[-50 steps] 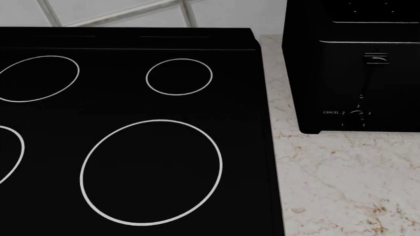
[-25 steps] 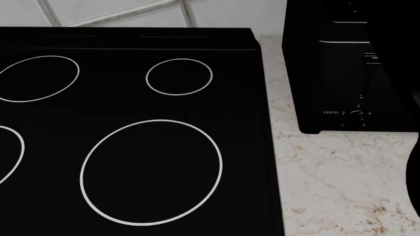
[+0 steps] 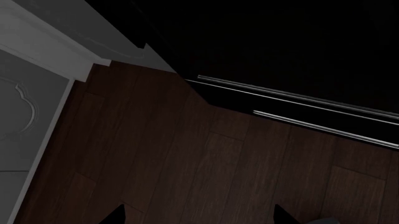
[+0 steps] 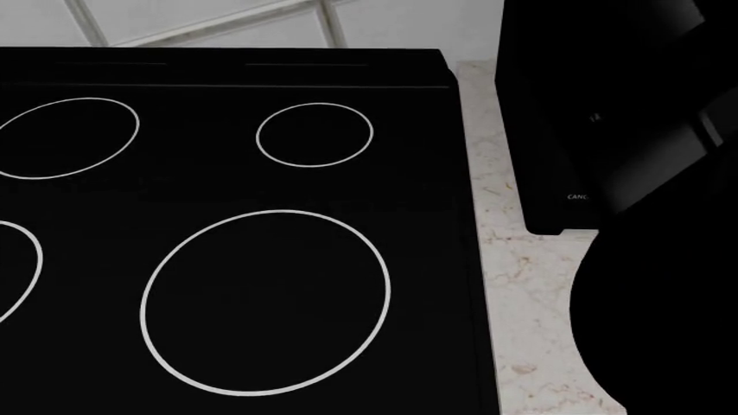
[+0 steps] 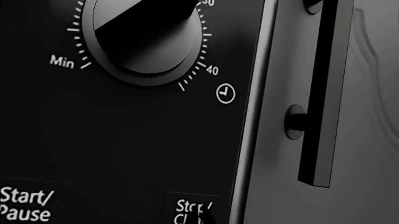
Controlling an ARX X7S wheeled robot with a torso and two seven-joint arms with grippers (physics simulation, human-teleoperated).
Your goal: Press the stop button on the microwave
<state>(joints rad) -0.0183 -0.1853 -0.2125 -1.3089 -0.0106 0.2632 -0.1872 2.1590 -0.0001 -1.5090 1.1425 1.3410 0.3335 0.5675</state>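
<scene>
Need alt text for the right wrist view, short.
Close-up of a black microwave control panel: a Stop button at the frame's lower edge with a dark gripper tip just reaching it, and a Start/Pause button beside it. Above them is a timer dial with minute ticks, and next to the panel a dark door handle on a grey surface.

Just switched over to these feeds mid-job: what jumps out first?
In the right wrist view, a timer dial sits high on the microwave panel, with the Stop button at the frame's edge and a dark tip just over its label. The head view shows a black stovetop with white burner rings and a dark arm covering the toaster.
</scene>
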